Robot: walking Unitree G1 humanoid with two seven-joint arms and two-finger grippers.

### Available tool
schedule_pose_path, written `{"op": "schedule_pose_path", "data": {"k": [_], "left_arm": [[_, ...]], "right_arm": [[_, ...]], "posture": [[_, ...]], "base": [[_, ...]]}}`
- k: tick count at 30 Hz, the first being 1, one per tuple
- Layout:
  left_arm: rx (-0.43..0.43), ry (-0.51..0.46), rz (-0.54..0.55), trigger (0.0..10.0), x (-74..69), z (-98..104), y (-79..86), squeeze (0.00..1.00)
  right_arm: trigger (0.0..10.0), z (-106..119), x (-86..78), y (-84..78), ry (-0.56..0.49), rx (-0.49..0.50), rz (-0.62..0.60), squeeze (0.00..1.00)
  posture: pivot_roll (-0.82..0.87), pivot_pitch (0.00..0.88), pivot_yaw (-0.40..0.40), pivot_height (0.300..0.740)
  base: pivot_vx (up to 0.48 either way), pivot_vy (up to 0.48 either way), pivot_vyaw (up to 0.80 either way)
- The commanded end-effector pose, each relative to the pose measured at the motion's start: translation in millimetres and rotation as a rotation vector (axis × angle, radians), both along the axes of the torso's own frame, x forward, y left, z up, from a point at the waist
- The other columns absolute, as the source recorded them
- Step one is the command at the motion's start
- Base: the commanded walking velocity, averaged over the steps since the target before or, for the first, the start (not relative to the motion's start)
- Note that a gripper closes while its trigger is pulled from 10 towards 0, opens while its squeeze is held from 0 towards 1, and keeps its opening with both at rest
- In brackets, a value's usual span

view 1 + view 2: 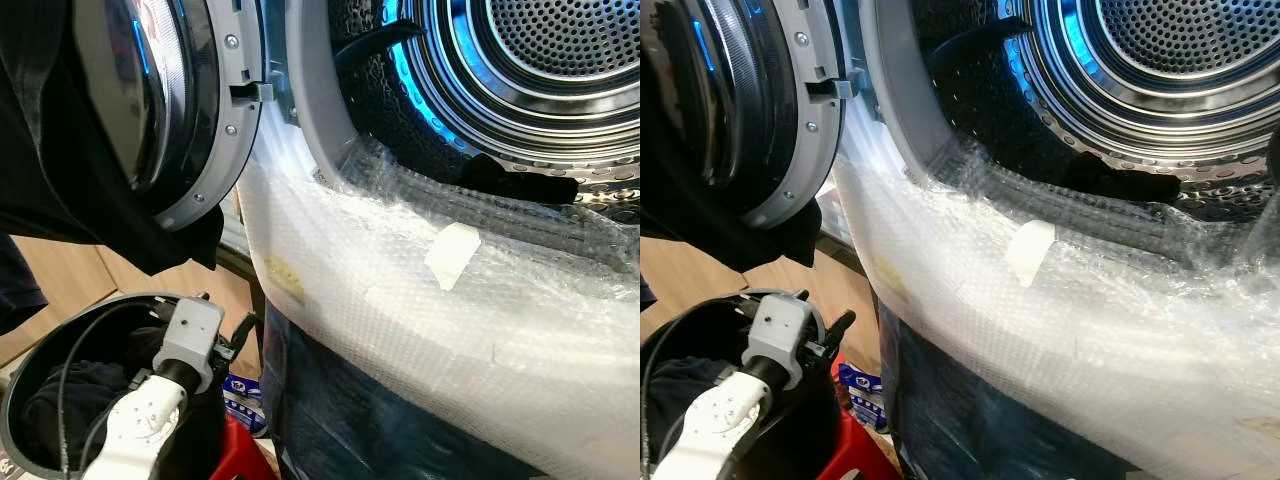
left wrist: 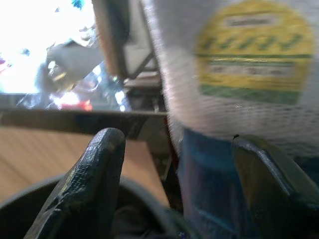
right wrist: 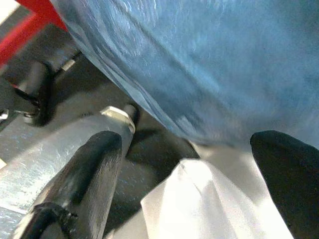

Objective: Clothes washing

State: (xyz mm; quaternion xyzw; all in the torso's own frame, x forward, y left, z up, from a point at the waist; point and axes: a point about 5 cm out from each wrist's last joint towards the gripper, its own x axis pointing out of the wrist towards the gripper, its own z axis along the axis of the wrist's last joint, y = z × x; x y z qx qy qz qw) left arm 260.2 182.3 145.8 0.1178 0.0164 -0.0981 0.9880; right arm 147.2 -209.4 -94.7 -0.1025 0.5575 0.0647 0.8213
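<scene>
The washing machine's drum stands open, lit blue inside, and a dark garment lies at its lower lip. The round door is swung out to the left with a black cloth draped over it. Below it sits a dark round basket holding dark clothes. My left arm reaches over the basket. My left gripper is open just above the basket rim, with nothing between its fingers. My right gripper is open low down against the machine's blue front, also holding nothing.
Bubble wrap covers the machine's front below the opening, with a white tape patch on it. A red item and a blue packet lie on the wooden floor between basket and machine. A black cable loops over the basket.
</scene>
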Motion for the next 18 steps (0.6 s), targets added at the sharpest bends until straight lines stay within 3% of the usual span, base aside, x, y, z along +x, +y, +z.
{"op": "schedule_pose_path", "data": {"k": [1,2,6,8,10,11,12,13,14,15,17,18], "left_arm": [[0.019,0.038,0.011,10.0,-3.9,7,9.7,0.0],[0.08,0.097,0.009,10.0,-6.7,5,14.1,0.0],[0.067,0.228,0.02,10.0,-11.0,5,25.1,0.0],[0.055,0.295,0.02,10.0,-11.3,10,35.3,0.0],[0.088,0.364,-0.01,10.0,-12.8,10,39.1,0.0],[0.088,0.385,-0.028,10.0,-13.5,7,39.7,0.0],[0.091,0.398,-0.031,10.0,-14.2,5,40.8,0.0],[0.113,0.42,-0.027,10.0,-16.1,0,43.1,0.0],[0.135,0.452,-0.02,10.0,-19.2,-4,45.3,0.0],[0.103,0.473,-0.025,10.0,-22.6,-8,44.0,0.0],[0.079,0.467,-0.069,10.0,-24.7,-8,38.3,0.8],[0.059,0.463,-0.101,10.0,-25.4,-8,34.2,1.0]], "right_arm": [[10.0,-4,-9.5,-5.5,0.035,-0.063,-0.033,1.0],[10.0,-5,-11.8,-5.6,0.048,-0.076,-0.037,1.0],[10.0,-8,-17.2,-0.1,0.091,-0.046,-0.011,1.0],[10.0,-10,-25.2,-6.1,0.126,-0.135,0.046,1.0],[10.0,-13,-35.3,-7.3,0.163,-0.143,-0.02,1.0],[10.0,-14,-39.0,-5.8,0.174,-0.154,-0.015,0.16],[10.0,-14,-39.8,-4.5,0.172,-0.158,-0.007,0.16],[10.0,-15,-40.4,-2.1,0.168,-0.152,-0.015,0.0],[10.0,-16,-40.6,0.5,0.166,-0.147,-0.03,0.0],[10.0,-16,-40.8,1.0,0.164,-0.166,-0.015,0.0],[10.0,-16,-41.5,2.4,0.157,-0.163,-0.014,0.0],[10.0,-16,-41.6,3.4,0.144,-0.154,-0.033,0.0]], "posture": [[0.06,0.054,0.008,0.74],[0.07,0.054,0.009,0.74],[0.09,0.056,0.021,0.74],[0.09,0.051,0.035,0.74],[0.09,0.046,0.039,0.74],[0.1,0.042,0.04,0.74],[0.1,0.041,0.04,0.74],[0.1,0.037,0.041,0.74],[0.09,0.036,0.042,0.74],[0.09,0.034,0.043,0.74],[0.1,0.03,0.041,0.74],[0.1,0.029,0.041,0.74]], "base": [[0.0,0.0,0.0],[0.0,0.0,0.0],[0.0,0.0,0.0],[0.0,0.0,0.0],[0.0,0.0,0.0],[0.0,0.0,0.0],[0.0,0.0,0.0],[0.0,0.0,0.0],[0.0,0.0,0.0],[0.0,0.0,0.0],[0.0,0.0,0.0],[0.0,0.0,0.0]]}}
